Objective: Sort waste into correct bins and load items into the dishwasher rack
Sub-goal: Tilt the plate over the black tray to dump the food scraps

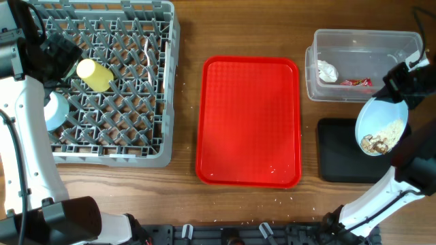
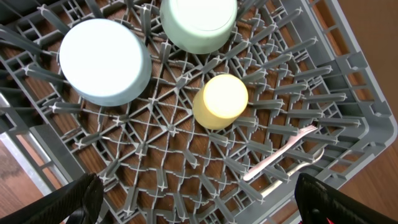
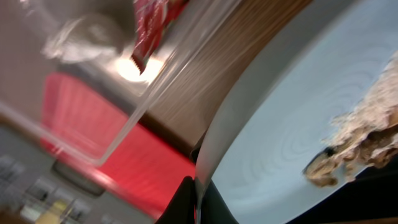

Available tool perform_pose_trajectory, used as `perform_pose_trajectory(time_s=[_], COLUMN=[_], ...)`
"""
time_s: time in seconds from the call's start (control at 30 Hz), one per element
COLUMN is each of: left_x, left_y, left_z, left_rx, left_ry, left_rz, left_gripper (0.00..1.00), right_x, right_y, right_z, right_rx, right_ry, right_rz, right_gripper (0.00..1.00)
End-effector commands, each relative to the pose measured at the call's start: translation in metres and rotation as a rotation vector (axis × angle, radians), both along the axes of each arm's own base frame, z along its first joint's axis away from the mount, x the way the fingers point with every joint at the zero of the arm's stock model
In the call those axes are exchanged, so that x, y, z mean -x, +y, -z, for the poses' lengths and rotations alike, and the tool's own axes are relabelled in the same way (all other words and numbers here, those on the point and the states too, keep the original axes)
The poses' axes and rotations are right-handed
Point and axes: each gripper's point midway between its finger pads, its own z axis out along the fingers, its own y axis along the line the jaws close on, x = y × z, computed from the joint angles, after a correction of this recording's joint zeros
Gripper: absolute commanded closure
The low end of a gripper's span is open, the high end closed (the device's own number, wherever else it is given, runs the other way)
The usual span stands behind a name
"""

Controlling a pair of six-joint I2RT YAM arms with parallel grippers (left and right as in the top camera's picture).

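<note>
My right gripper [image 1: 397, 94] [image 3: 198, 194] is shut on the rim of the large pale plate [image 1: 382, 126] [image 3: 298, 137]. It holds the plate tilted above the black bin [image 1: 340, 153], with brownish scraps and pale crumbs [image 1: 380, 138] [image 3: 360, 143] still on it. The clear tub [image 1: 361, 41] holds the white napkin [image 1: 328, 71] and the red wrapper [image 1: 355, 82] [image 3: 149, 28]. My left gripper [image 1: 63, 58] [image 2: 199, 199] is open and empty above the grey dishwasher rack [image 1: 160, 82] [image 2: 348, 81]. The rack holds the yellow cup [image 1: 95, 75] [image 2: 219, 101], the light blue bowl [image 1: 54, 110] [image 2: 106, 61] and the pale green bowl [image 2: 199, 22].
The flat red serving tray [image 1: 248, 122] lies between the rack and the bins. A fork and a spoon lie in the rack near its edge. The wooden table in front of the tray is clear.
</note>
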Motion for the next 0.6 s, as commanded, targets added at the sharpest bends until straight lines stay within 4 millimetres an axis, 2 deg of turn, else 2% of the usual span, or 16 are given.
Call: perform_pose_trajectory(time_s=[0.0, 0.13, 0.27, 0.43, 0.5, 0.57], left_x=[0.000, 0.000, 0.000, 0.000, 0.000, 0.000], left_y=[0.001, 0.001, 0.001, 0.001, 0.001, 0.001], left_z=[-0.001, -0.001, -0.001, -0.001, -0.001, -0.001], left_rx=[0.003, 0.003, 0.003, 0.003, 0.003, 0.003], left_ry=[-0.007, -0.007, -0.007, -0.007, -0.007, -0.007], left_rz=[-0.014, -0.014, -0.013, -0.014, -0.014, -0.014], left_gripper=[0.00, 0.00, 0.00, 0.00, 0.00, 0.00], right_x=[-0.008, -0.005, 0.003, 0.017, 0.021, 0.027], right_y=[0.010, 0.023, 0.021, 0.022, 0.025, 0.029], right_z=[-0.032, -0.045, -0.061, -0.096, -0.094, -0.084], right_rx=[-0.105, -0.181, -0.122, -0.019, -0.024, -0.049], right_ry=[-0.177, -0.230, -0.230, -0.292, -0.286, -0.251], right_rz=[-0.059, -0.101, -0.069, -0.069, -0.069, -0.067], right_gripper=[0.96, 0.96, 0.96, 0.96, 0.96, 0.96])
